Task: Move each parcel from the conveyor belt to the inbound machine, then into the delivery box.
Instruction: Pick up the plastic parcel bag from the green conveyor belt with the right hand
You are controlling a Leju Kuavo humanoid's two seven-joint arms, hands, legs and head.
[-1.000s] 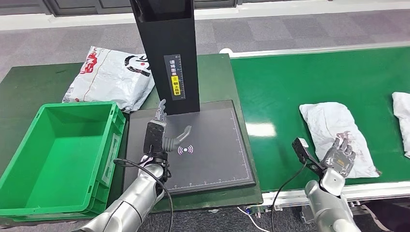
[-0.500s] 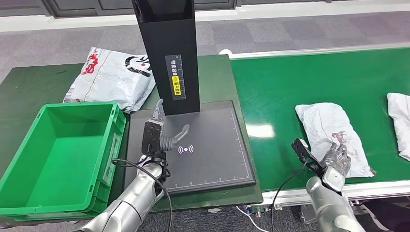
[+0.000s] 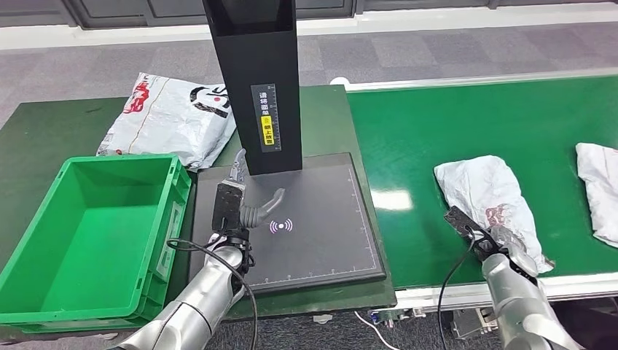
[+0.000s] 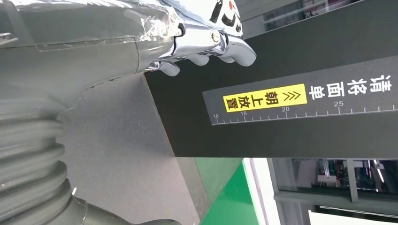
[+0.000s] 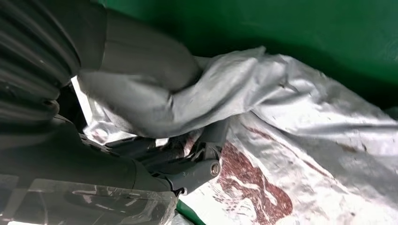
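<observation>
1. The right hand sits at the near end of a crumpled white parcel on the green conveyor belt. In the right wrist view its thumb and fingers press into the grey-white plastic with the dark red print, and a fold is bunched between them, so it grips the parcel.
2. The left hand hovers over the black scanning pad of the inbound machine, fingers spread and holding nothing.
3. The green delivery box stands just left of the pad, on the dark green table.
4. A second white parcel lies at the belt's right edge, apart from the first.
5. The machine's black column rises behind the pad, carrying a yellow label and a ruler scale.
6. A white bag with red and black print lies on the table beyond the box, beside the column.
</observation>
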